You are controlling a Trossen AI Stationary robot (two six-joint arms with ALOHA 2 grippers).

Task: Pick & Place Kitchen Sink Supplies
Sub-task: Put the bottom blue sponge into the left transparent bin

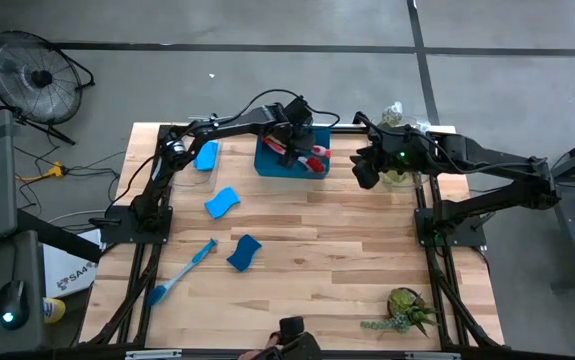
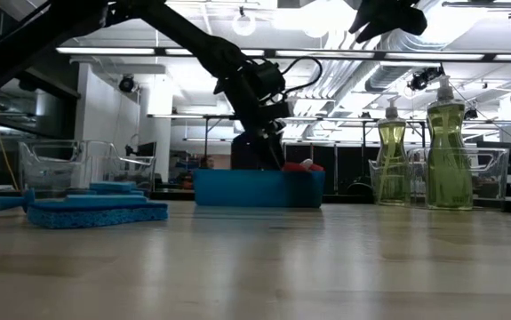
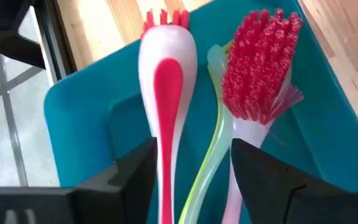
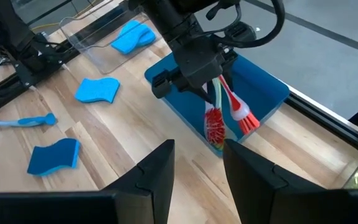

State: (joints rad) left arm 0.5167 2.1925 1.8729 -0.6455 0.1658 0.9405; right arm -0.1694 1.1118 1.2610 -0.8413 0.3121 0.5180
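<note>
The blue tray (image 1: pixel 267 165) stands at the table's far middle. In it lie a white and pink-red brush (image 3: pixel 166 68), a brush with red bristles (image 3: pixel 259 62) and a yellow-green handle (image 3: pixel 215 118). My left gripper (image 3: pixel 194 155) slants down into the tray, open, its fingers on either side of the handles. My right gripper (image 4: pixel 197 162) hangs open and empty above the table's far right. One blue sponge (image 1: pixel 207 155) sits in a clear bin; two more (image 1: pixel 222 203) (image 1: pixel 245 252) and a blue brush (image 1: pixel 182 272) lie on the table. My left gripper's fingers come slanting down from above and stand across the brush handles in the tray. One finger (image 3: pixel 135 177) is right beside the white and pink-red handle (image 3: pixel 166 180); whether it touches it, I cannot tell. The brushes lie in the tray.
Two bottles of yellow-green liquid (image 2: pixel 392 151) (image 2: pixel 449 147) stand in a clear bin at the far right. A spiky green plant (image 1: pixel 407 310) sits near the front right corner. Bare wood lies across the table's middle and right.
</note>
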